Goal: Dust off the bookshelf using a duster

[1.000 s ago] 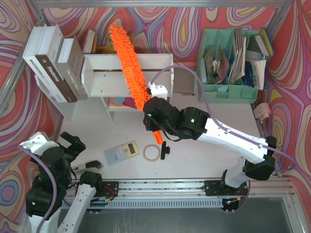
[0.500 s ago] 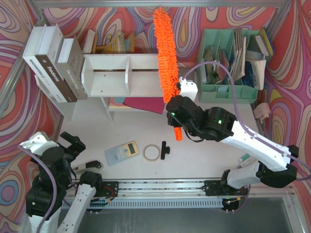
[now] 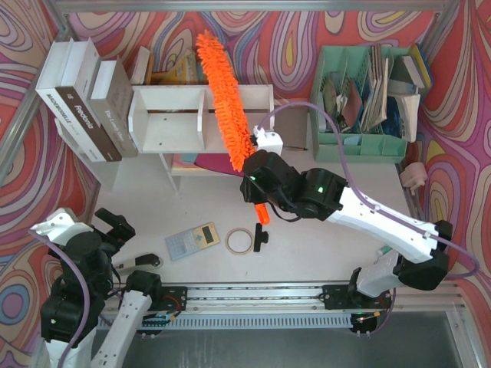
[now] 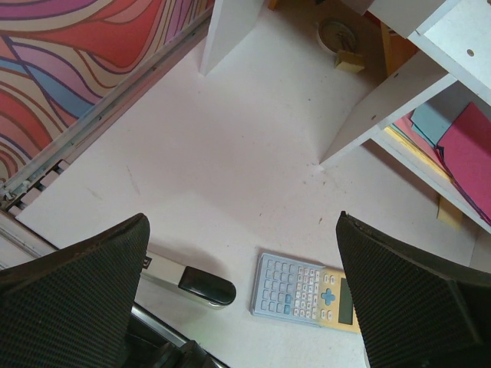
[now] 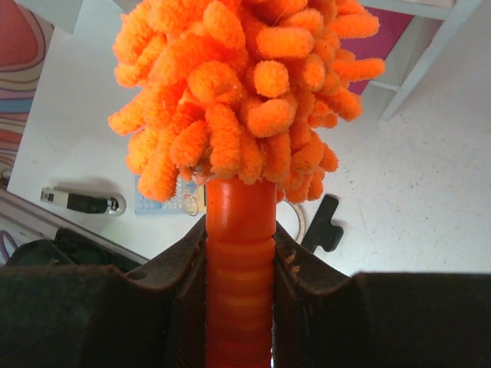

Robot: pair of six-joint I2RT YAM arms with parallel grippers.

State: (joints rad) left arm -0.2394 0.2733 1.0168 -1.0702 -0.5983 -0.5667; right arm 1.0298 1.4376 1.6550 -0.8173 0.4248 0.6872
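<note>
right tool (image 5: 239, 257) clamps the duster (image 3: 225, 100) by its handle, fluff slanting over the bookshelf (image 3: 175, 93) (left tool (image 4: 242, 220) gapes wide, empty).

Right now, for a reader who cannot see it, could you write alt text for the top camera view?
The right gripper holds an orange duster by its handle, the fluffy head slanting over the right half of a white bookshelf. The left gripper is open at the near left; a calculator and a tape roll lie between the arms.
</note>
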